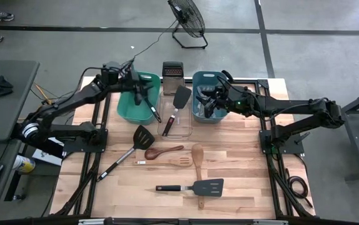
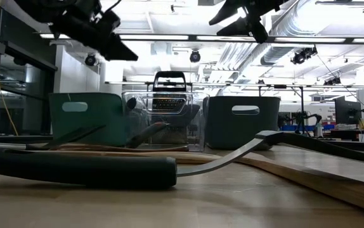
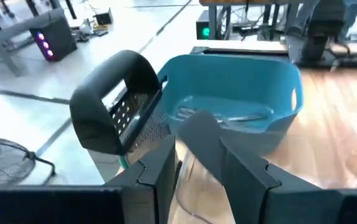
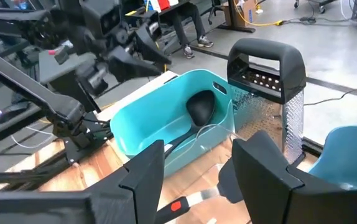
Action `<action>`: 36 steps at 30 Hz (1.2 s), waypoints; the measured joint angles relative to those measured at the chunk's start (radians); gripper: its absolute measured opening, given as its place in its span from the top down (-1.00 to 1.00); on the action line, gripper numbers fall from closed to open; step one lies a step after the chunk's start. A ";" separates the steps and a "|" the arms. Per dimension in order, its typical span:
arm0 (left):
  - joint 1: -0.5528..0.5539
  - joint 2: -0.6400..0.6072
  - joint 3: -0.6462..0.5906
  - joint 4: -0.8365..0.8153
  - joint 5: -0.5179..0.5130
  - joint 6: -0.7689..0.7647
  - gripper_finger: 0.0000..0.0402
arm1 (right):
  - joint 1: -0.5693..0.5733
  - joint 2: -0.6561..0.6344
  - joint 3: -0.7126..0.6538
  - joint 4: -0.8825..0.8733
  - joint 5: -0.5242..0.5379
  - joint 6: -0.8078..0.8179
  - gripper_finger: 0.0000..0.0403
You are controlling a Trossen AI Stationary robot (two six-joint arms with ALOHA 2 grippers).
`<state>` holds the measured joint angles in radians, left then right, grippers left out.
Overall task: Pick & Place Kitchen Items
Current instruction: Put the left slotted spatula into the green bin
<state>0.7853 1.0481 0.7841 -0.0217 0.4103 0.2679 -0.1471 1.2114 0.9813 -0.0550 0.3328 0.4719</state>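
Observation:
My left gripper [image 1: 142,89] [image 3: 197,163] hangs open above the teal tub [image 1: 132,106], and nothing sits between its fingers. A black ladle [image 4: 200,107] lies in that tub, its handle [image 1: 154,111] resting over the rim. My right gripper [image 1: 206,95] [image 4: 197,158] hangs open and empty over the blue tub [image 1: 212,78], which holds silver utensils [image 3: 237,117]. A black turner [image 1: 179,103] leans in the clear tub [image 1: 169,128]. On the table lie a black slotted turner [image 1: 136,142], wooden spoons [image 1: 164,152] [image 1: 197,156], a wooden slotted spatula [image 1: 167,162] and a black turner [image 1: 195,187].
The steel box grater [image 1: 172,74] stands upright behind the clear tub, between the two coloured tubs. The three tubs line the table's far side. A floor fan [image 1: 189,19] stands beyond the far edge. Bare wood shows at the table's near left and right.

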 joint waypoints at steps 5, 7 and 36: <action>0.000 0.000 0.096 -0.183 0.000 -0.023 0.40 | -0.006 0.000 0.000 -0.020 -0.052 0.033 0.10; 0.000 0.000 0.137 -0.288 -0.006 -0.040 0.40 | -0.006 0.000 0.000 -0.030 -0.071 0.033 0.10; -0.498 -0.071 0.327 -1.094 -0.389 -0.690 0.40 | -0.006 -0.016 0.000 -0.132 -0.366 -0.005 0.10</action>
<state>0.2877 0.9768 1.1107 -1.1159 0.0210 -0.4222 -0.1528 1.1957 0.9813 -0.1875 -0.0330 0.4666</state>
